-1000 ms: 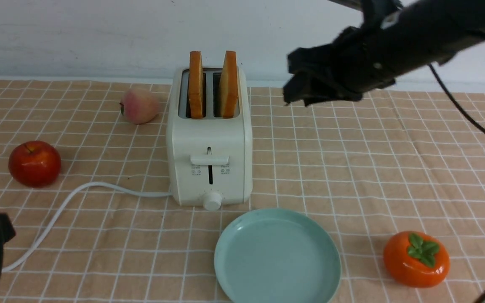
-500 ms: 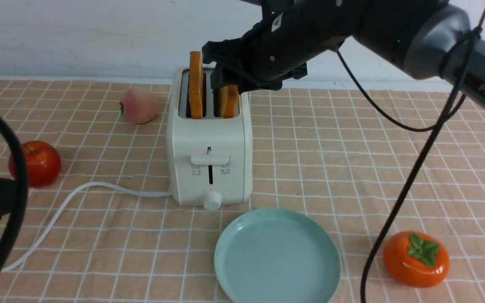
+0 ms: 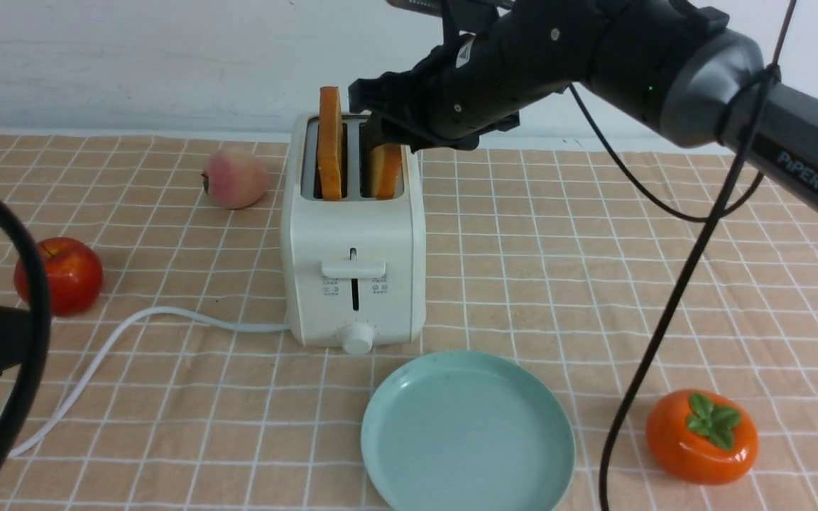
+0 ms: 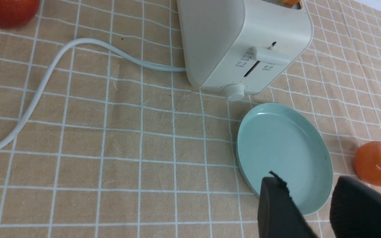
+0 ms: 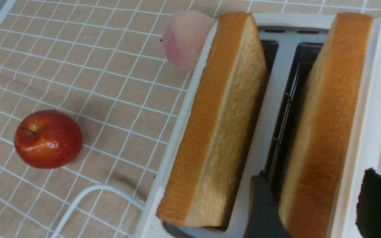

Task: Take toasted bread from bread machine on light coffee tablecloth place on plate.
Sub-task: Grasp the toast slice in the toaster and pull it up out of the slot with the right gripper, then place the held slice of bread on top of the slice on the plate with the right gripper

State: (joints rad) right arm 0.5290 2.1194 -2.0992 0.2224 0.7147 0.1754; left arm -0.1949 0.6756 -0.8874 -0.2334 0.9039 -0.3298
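The cream-white bread machine (image 3: 352, 241) stands on the light coffee tablecloth (image 3: 593, 270) with two slices of toasted bread upright in its slots. The left slice (image 3: 330, 142) stands free. My right gripper (image 3: 385, 126) is open and straddles the top of the right slice (image 3: 387, 172). In the right wrist view the gripper (image 5: 314, 177) has one finger (image 5: 263, 208) in the gap beside that slice (image 5: 326, 115) and the other finger (image 5: 379, 201) outside the toaster's edge. The mint-green plate (image 3: 466, 433) lies empty in front of the toaster. My left gripper (image 4: 306, 178) is open and empty, well left of the plate.
A red apple (image 3: 58, 275) sits at the left, a peach (image 3: 236, 177) behind it beside the toaster, and an orange persimmon (image 3: 701, 436) at the front right. The toaster's white cord (image 3: 132, 323) runs left. A black cable (image 3: 664, 319) hangs from my right arm.
My right arm has swung left from just right of the toaster to over it, its open gripper now down around the right slice. My left arm has shifted slightly at the left edge.
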